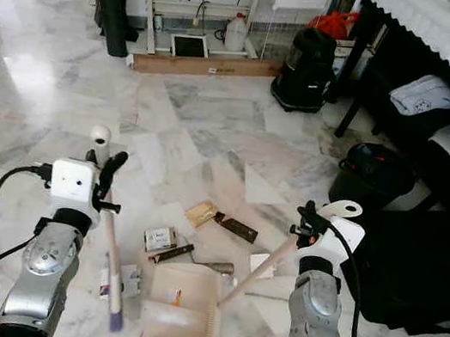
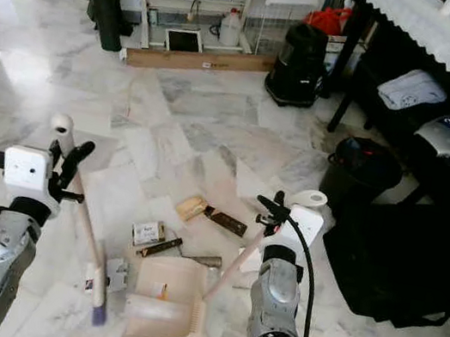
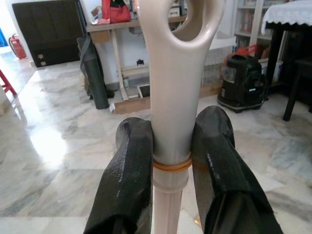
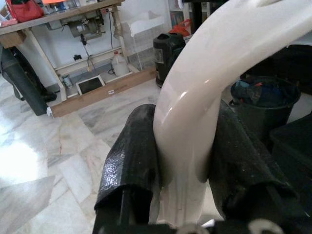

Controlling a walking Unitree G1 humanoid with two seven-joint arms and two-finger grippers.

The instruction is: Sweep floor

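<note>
Marble floor (image 1: 215,123) stretches ahead, strewn with litter: a small box (image 1: 159,238), a brown bar (image 1: 236,228) and a dark tool (image 1: 172,253). The left gripper (image 1: 105,178) has its fingers (image 3: 127,185) clamped tight on the cream broom handle (image 3: 170,117), whose brush end (image 1: 114,310) rests on the floor left of the dustpan (image 1: 182,301). The right gripper (image 1: 307,221) is closed around the dustpan's long handle (image 4: 204,97), and the pan sits flat between the arms, just in front of the litter. A black bin (image 1: 374,173) stands to the right.
</note>
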